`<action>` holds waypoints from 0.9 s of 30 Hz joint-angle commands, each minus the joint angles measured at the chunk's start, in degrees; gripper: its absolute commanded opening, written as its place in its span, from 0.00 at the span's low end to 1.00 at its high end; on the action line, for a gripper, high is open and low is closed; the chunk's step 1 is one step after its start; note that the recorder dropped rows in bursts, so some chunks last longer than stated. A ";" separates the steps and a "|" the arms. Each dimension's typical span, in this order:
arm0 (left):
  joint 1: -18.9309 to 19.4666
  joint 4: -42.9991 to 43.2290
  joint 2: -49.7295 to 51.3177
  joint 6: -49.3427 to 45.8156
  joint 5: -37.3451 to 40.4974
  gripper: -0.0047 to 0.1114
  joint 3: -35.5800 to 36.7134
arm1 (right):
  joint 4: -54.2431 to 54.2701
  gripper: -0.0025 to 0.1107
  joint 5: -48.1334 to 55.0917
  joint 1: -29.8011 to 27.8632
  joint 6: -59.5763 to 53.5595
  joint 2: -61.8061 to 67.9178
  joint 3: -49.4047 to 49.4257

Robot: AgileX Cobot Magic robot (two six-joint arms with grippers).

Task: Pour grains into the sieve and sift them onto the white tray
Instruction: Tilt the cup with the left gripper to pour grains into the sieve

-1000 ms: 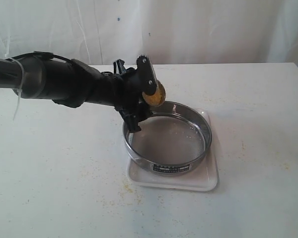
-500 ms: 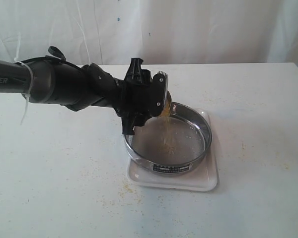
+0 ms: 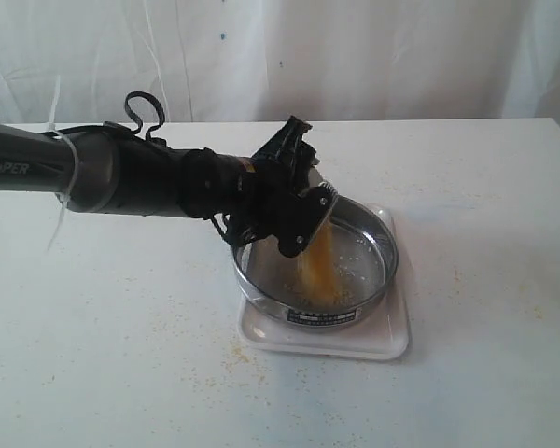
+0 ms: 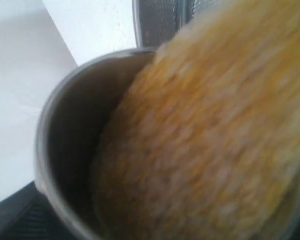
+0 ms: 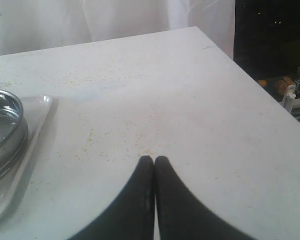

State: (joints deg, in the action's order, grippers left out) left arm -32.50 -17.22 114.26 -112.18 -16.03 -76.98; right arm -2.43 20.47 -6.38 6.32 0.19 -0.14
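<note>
My left gripper (image 3: 297,219) reaches from the left and is shut on a small steel cup (image 4: 50,125), tipped steeply over the sieve (image 3: 378,245). A thick golden stream of grains (image 3: 319,266) falls from the cup onto the mesh, and the grains (image 4: 205,140) blur past the cup's mouth in the left wrist view. The sieve stands on the white tray (image 3: 392,338). My right gripper (image 5: 154,160) is shut and empty above bare table, to the right of the tray (image 5: 37,117) and sieve (image 5: 5,127). It is outside the exterior view.
Stray grains (image 5: 90,137) speckle the white table (image 3: 121,355) around the tray. The table's edge (image 5: 225,52) runs along the far right, with a dark drop beyond it. A white curtain (image 3: 355,56) hangs behind the table.
The left wrist has rolled, tipping the cup further. The pour went from nothing, to a thin trickle, to a thick stream, and grains now lie on the mesh.
</note>
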 commanded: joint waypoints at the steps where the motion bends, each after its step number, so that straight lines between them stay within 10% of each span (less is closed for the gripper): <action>1: -0.23 1.72 -0.81 -8.62 -2.57 0.04 0.33 | -0.43 0.02 -0.33 0.14 -0.04 -0.19 0.14; 27: -0.23 46.02 -0.81 -8.62 -10.17 0.04 0.33 | -0.43 0.02 -0.33 0.14 -0.04 -0.19 0.14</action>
State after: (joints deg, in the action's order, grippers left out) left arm -32.50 26.40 114.26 -112.18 -23.76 -76.84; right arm -2.43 20.47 -6.38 6.32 0.19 -0.14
